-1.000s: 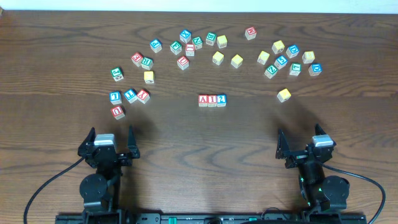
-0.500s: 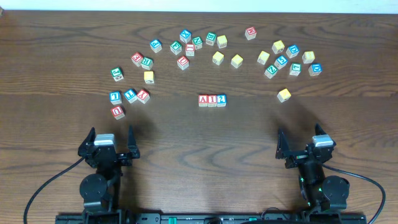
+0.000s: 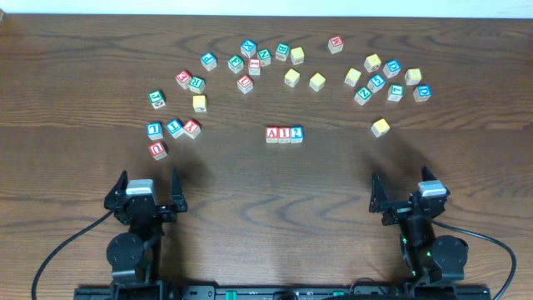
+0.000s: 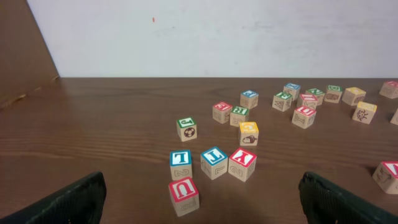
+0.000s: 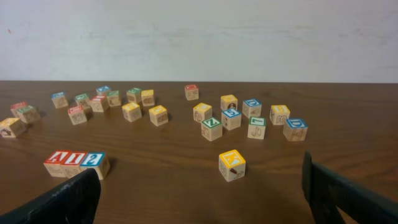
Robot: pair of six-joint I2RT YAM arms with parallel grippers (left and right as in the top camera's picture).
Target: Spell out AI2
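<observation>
You are looking down on a dark wooden table (image 3: 250,196). At the centre of the tabletop three letter blocks sit in one straight row, touching side by side: a red A block (image 3: 272,133), a red I block (image 3: 284,133) and a blue 2 block (image 3: 296,133). Seen from the near edge, the row reads AI2.

Your left gripper (image 3: 148,185) is near the near-left corner, well apart from the row. Its two fingers are spread wide with nothing between them. Your right gripper (image 3: 404,188) is near the near-right corner, also spread wide and holding nothing.

Loose letter blocks (image 3: 291,77) lie scattered in a broad arc toward the far edge, from the left side to the right side. A lone yellow block (image 3: 381,127) sits by itself between the row and the right edge. Toward the left edge, a red U block (image 3: 157,150) sits just beside a short line of three blocks (image 3: 173,127).
</observation>
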